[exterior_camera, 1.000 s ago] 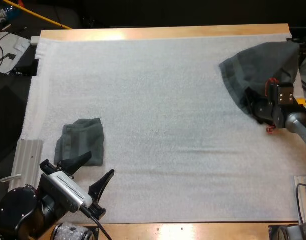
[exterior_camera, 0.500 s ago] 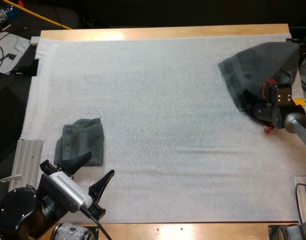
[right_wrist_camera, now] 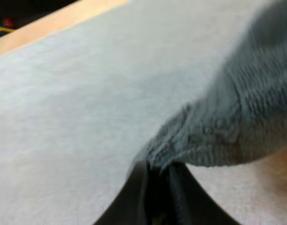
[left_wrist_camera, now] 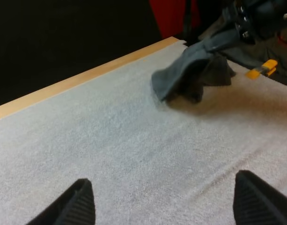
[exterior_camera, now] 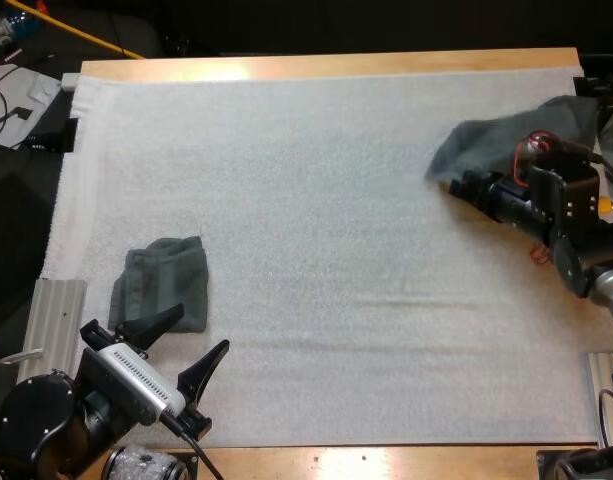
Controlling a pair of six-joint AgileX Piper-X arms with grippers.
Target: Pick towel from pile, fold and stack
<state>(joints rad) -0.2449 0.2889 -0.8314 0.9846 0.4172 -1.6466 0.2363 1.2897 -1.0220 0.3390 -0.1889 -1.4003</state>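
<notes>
Right end effector (exterior_camera: 458,185) clamps the crumpled towel (exterior_camera: 481,140) by its edge. Left end effector (exterior_camera: 199,330) hovers, fingers apart, beside the folded towel (exterior_camera: 164,285)

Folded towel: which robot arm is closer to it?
Left. The left fingers stand open just beside the folded towel; the right fingers are far across the mat, pinching the other towel.
</notes>
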